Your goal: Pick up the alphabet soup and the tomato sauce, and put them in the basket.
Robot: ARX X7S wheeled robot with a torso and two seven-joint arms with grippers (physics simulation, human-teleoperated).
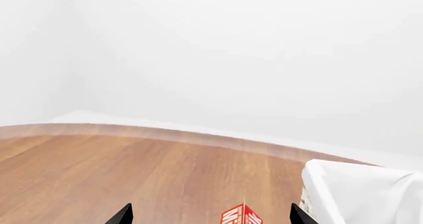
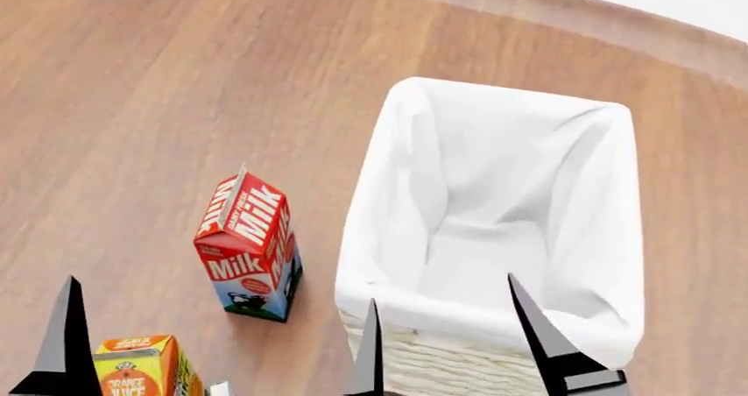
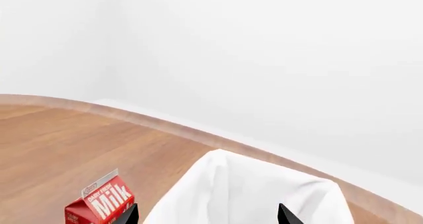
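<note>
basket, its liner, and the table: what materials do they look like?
Basket: woven wicker, cream, matte; the weave shows on its near wall. Liner: soft white cloth, folds and draping over the rim. Table: wood or wood-look laminate, visible grain, slight sheen.

Upright milk carton (image 2: 249,249), orange juice carton (image 2: 140,367) nearby

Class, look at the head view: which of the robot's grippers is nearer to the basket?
Right. The right gripper hangs over the basket's near rim; the left gripper is off to the left of the milk carton.
</note>
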